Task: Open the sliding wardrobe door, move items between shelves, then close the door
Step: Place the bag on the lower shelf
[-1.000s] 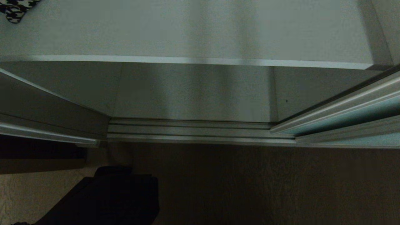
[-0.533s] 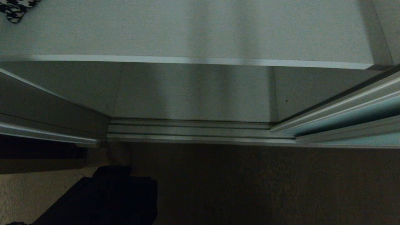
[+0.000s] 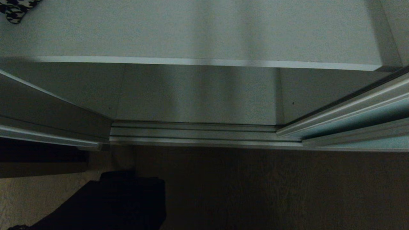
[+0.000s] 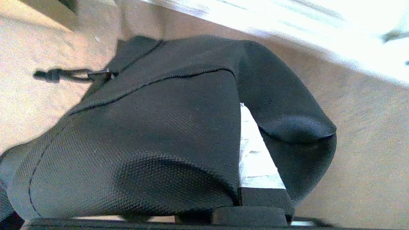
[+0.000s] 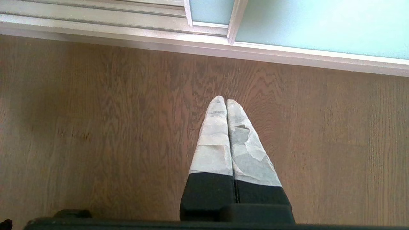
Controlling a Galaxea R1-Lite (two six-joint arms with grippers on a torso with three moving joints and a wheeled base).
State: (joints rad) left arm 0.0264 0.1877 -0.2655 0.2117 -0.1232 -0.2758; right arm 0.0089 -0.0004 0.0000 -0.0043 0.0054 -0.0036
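The wardrobe is open. The sliding wardrobe door [image 3: 367,121] is pushed over to the right, with its pale blue-green glass seen at an angle. A pale grey shelf [image 3: 191,28] runs across the top of the head view, with a lower board beneath it. A black-and-white patterned cloth [image 3: 16,9] lies on the far left corner of that shelf.

The left gripper [image 4: 255,159] has its jaws closed on a black garment [image 4: 153,134], low over the brown wood floor [image 5: 96,127] in front of the door track [image 3: 198,134]. A small cord hangs from the cloth.

The right gripper [image 5: 226,102] points at the floor near the door, jaws pressed together and holding nothing.
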